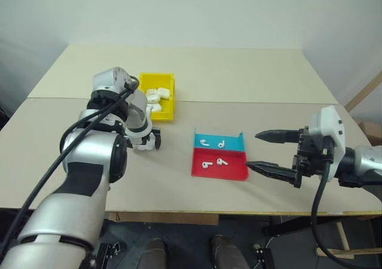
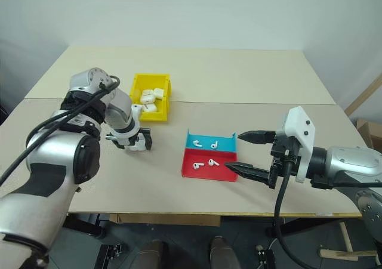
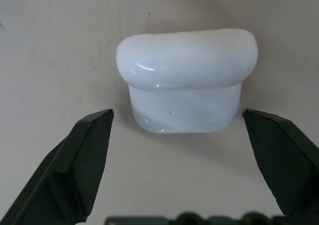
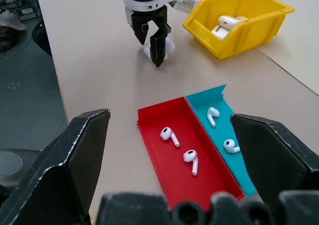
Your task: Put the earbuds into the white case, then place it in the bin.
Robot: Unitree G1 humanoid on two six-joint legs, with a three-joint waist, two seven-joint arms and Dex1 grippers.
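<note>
Beige matte desk (image 1: 239, 72): left tool (image 3: 177, 135) wide open straddling glossy rounded white case (image 3: 187, 80) without gripping, near the yellow bin (image 1: 168, 111) holding more cases; right tool (image 1: 262, 151) wide open, empty, beside red-blue tray (image 4: 169, 180) with four earbuds (image 4: 170, 135).

Your left gripper (image 1: 147, 142): silver-grey arm bent forward, two black fingers pointing steeply downward, jaws spread wide apart. Your right gripper (image 1: 263, 150): white-cased wrist, black fingers near level, aimed inward, jaws likewise wide.
</note>
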